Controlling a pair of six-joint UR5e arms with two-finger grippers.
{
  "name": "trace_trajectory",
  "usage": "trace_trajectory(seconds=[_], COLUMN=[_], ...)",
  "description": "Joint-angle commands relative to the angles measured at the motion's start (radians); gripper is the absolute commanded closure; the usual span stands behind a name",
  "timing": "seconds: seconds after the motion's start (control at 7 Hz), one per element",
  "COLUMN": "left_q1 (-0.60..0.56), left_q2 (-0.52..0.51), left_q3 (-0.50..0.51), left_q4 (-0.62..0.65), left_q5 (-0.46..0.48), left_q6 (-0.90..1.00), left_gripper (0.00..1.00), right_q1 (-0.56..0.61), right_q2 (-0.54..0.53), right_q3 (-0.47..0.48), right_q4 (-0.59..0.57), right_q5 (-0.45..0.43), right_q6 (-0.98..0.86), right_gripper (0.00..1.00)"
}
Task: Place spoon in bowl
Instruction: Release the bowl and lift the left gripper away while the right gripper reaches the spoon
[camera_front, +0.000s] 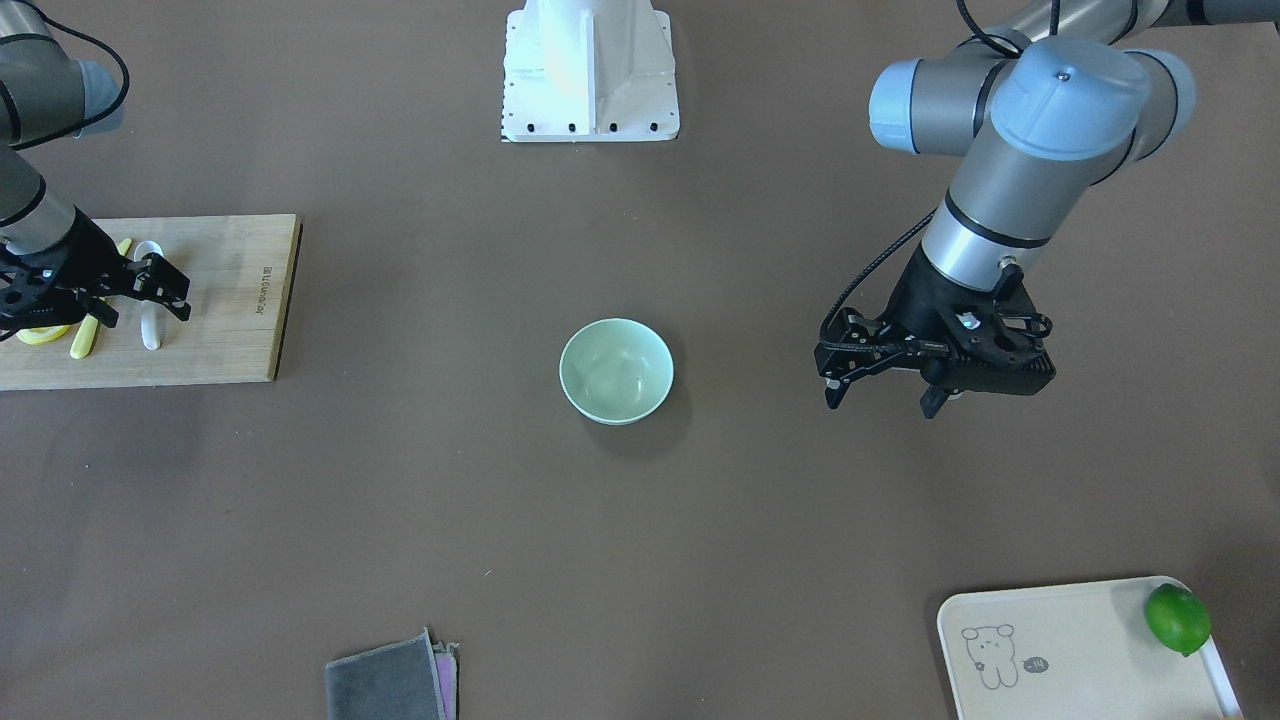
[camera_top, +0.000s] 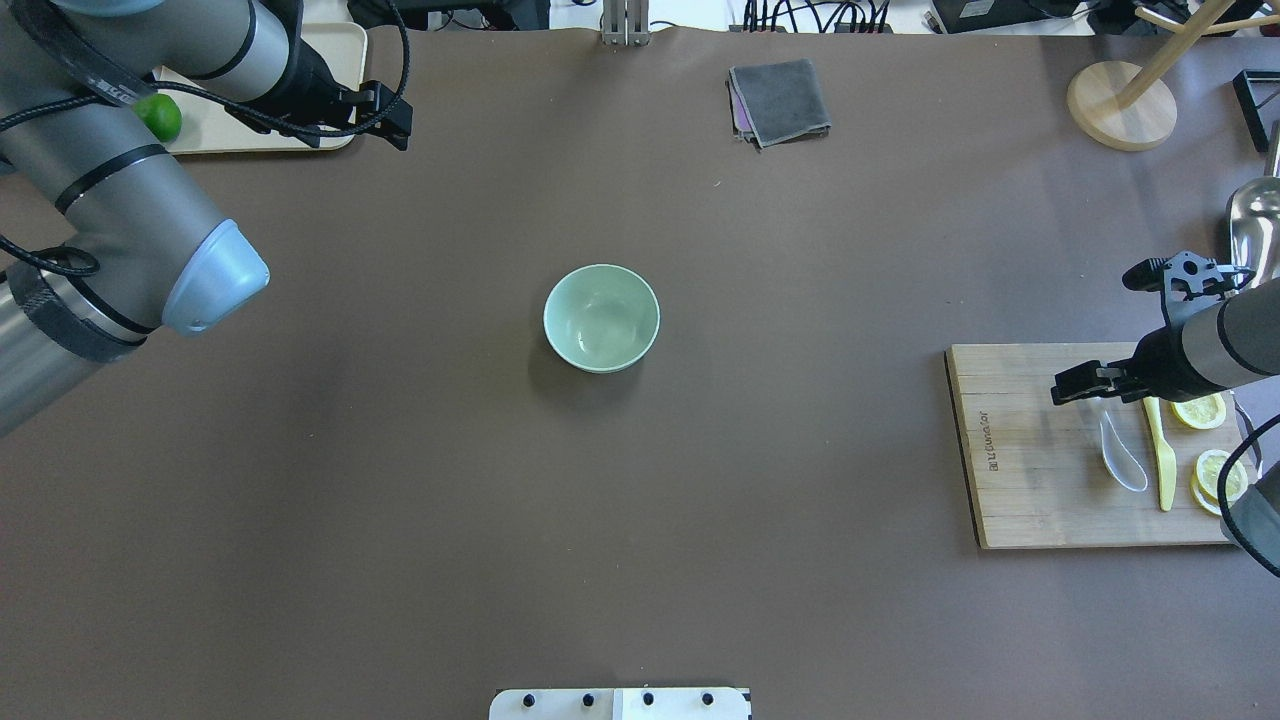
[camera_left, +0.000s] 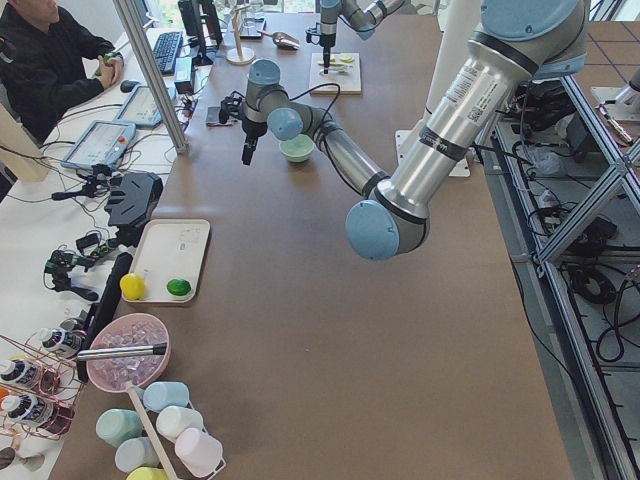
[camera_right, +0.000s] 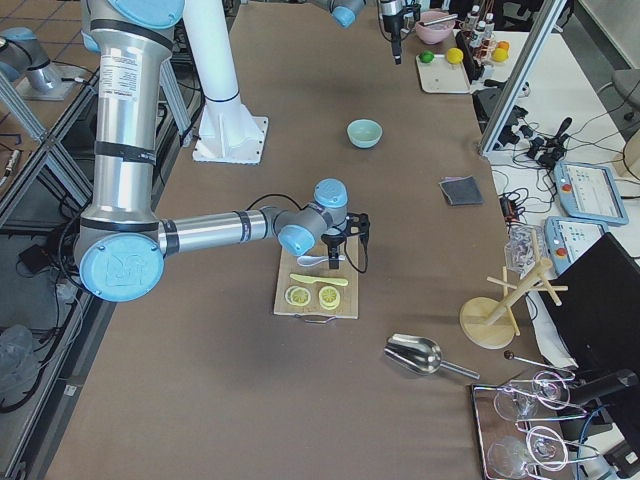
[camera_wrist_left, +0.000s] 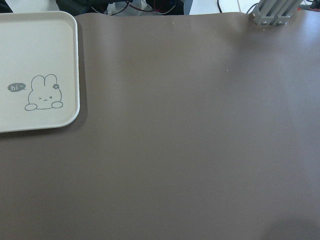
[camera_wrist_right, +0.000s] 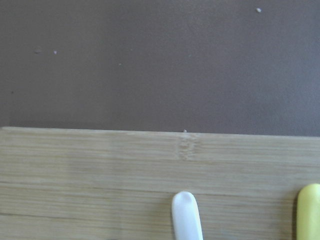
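The white spoon (camera_top: 1122, 455) lies on the wooden cutting board (camera_top: 1040, 500) at the robot's right, beside a slim yellow knife (camera_top: 1160, 460). Its handle tip shows in the right wrist view (camera_wrist_right: 186, 215). My right gripper (camera_front: 145, 305) hovers open just above the spoon (camera_front: 150, 325), one finger on each side of it. The pale mint-green bowl (camera_front: 616, 370) stands empty at the table's middle (camera_top: 601, 318). My left gripper (camera_front: 880, 400) hangs open and empty above the table, well to the bowl's side.
Lemon slices (camera_top: 1200, 412) lie on the board past the knife. A cream tray (camera_front: 1060, 650) with a lime (camera_front: 1178, 618) sits at the far left corner. A grey cloth (camera_top: 780, 100), a wooden stand (camera_top: 1120, 105) and a metal scoop (camera_top: 1255, 225) lie farther off.
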Motion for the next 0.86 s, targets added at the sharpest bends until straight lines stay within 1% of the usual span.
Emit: trace_trajectory(seconds=[0.0,0.14,0.29,0.57,0.71], left_q1=[0.001,0.0,0.0,0.0,0.0], left_q2=[-0.001,-0.001,-0.001,0.0,-0.001], left_q3=[0.0,0.0,0.0,-0.001,-0.001], left_q4=[-0.005,-0.005,-0.006,-0.017,-0.017], left_q5=[-0.002,-0.002,-0.002,-0.002,-0.002], left_q6=[-0.002,-0.002,0.0,-0.008,-0.008], left_gripper=[0.02,0.02,0.02,0.02,0.02], right_q1=[-0.001,-0.002,-0.002,-0.004,-0.004], right_q2=[-0.001,-0.003,-0.003,0.002,0.008], right_q3=[0.002,0.002,0.002,0.007,0.007], right_q4=[0.0,0.0,0.002,0.002,0.002], right_q5=[0.002,0.001,0.001,0.002,0.002], right_q6=[-0.001,-0.001,-0.001,-0.003,-0.003], right_gripper=[0.44,0.53,0.71,1.0,1.0])
